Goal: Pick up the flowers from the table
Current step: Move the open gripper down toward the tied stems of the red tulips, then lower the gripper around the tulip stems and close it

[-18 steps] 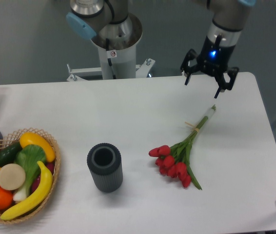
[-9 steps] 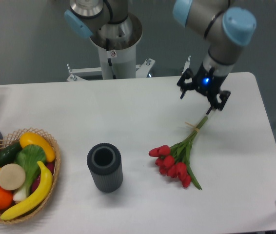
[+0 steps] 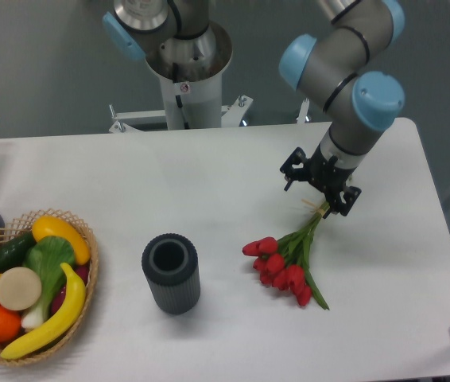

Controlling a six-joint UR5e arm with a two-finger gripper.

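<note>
Here our gripper (image 3: 317,190) hangs spread open and empty over the stem end of the flowers (image 3: 291,259), lying toward the right edge of the table (image 3: 209,175); we should straddle the stems squarely, then close gently.

The arm (image 3: 344,60) has grey tubular links with light-blue round joint caps. Its gripper (image 3: 315,190) is black, with two dark fingers.
</note>
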